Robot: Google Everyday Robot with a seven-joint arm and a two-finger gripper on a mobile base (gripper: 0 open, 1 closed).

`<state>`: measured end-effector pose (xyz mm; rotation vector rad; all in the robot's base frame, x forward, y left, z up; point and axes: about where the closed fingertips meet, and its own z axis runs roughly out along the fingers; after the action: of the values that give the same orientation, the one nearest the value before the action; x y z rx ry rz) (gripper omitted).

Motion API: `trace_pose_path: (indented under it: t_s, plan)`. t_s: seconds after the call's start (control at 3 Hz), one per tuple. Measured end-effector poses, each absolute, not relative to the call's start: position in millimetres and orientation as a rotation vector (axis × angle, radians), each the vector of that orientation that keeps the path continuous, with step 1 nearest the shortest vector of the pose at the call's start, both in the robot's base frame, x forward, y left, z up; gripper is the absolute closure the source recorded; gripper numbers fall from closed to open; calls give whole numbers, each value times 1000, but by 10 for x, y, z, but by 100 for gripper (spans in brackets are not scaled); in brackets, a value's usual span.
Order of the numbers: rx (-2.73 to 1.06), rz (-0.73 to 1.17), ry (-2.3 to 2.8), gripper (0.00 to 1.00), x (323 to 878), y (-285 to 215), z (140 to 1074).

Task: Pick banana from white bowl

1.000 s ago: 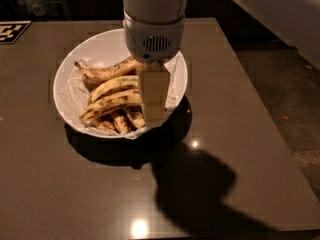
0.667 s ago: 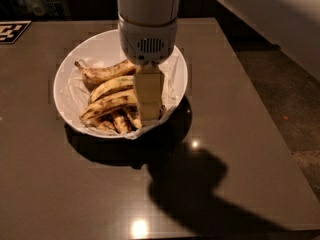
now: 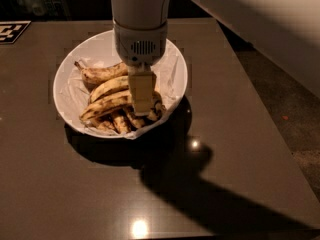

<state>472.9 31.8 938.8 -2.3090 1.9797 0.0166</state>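
Note:
The white bowl (image 3: 67,71) stands on the dark table and holds several overripe bananas on a crinkled white lining. The banana (image 3: 105,105), long, slim and speckled, lies across the middle of the pile, curving from lower left to upper right. A browner banana with a dark stem (image 3: 100,74) lies behind it, and short stubby ones (image 3: 120,123) lie in front. My gripper (image 3: 142,104) hangs straight down from the white wrist (image 3: 140,39) into the bowl, at the right end of the banana, and hides that end.
The dark brown table (image 3: 225,134) reaches well past the bowl on the near and right sides. Its right edge runs diagonally beside a darker floor (image 3: 295,114). A black-and-white marker (image 3: 11,31) lies at the far left corner.
My gripper has moved left, from the right part of the bowl to over the right end of the banana pile. The bananas and bowl have not moved.

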Motion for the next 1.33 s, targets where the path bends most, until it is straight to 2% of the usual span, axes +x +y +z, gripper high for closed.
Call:
trace_pose_path:
  t_s: [1.33]
  plan:
    - [-2347,74,2000,40,4880,399,9175]
